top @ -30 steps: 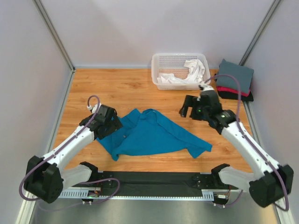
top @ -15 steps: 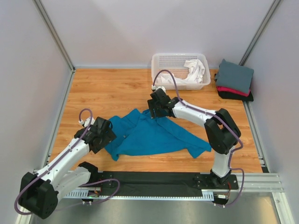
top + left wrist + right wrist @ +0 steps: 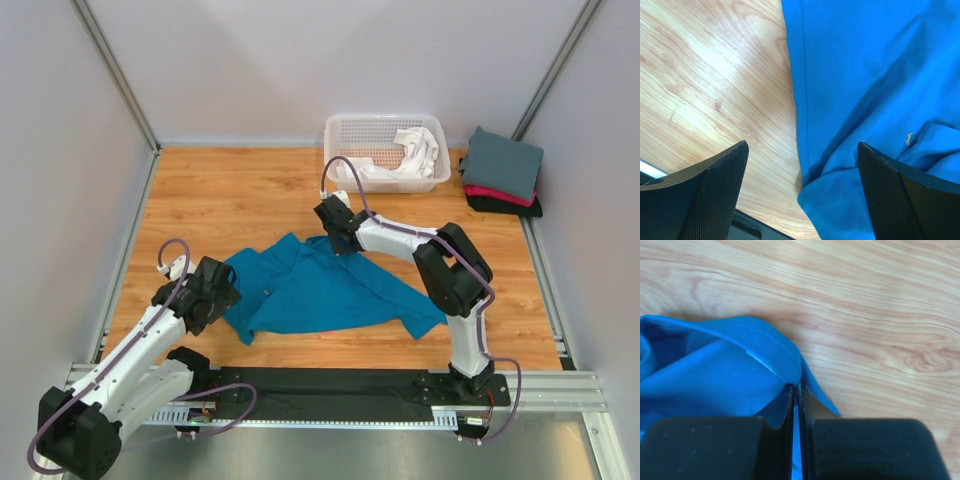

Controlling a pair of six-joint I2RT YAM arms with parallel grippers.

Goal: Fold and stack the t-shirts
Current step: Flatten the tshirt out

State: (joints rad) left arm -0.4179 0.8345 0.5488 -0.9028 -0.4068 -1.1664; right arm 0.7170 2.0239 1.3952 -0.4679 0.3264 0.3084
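Note:
A teal-blue t-shirt (image 3: 330,285) lies crumpled and spread on the wooden table. My right gripper (image 3: 340,240) is at its far edge, shut on the ribbed neck band (image 3: 765,342); blue cloth (image 3: 715,365) is pinched between the closed jaws (image 3: 796,387). My left gripper (image 3: 222,300) hovers open over the shirt's near-left corner, the hem (image 3: 865,75) running between its two fingers (image 3: 801,150) with nothing gripped. At the far right a folded stack has a slate-grey shirt (image 3: 503,160) on top, red-pink (image 3: 495,194) and black (image 3: 500,207) beneath.
A white lattice basket (image 3: 385,119) stands at the far middle-right with a crumpled white shirt (image 3: 415,150) inside. Grey walls close the table on the left, back and right. A black rail (image 3: 330,385) runs along the near edge between the arm bases.
The right arm swung left from near the folded stack to the teal shirt's neck and its jaws closed on the cloth. The left arm drew back toward the near-left corner, staying open.

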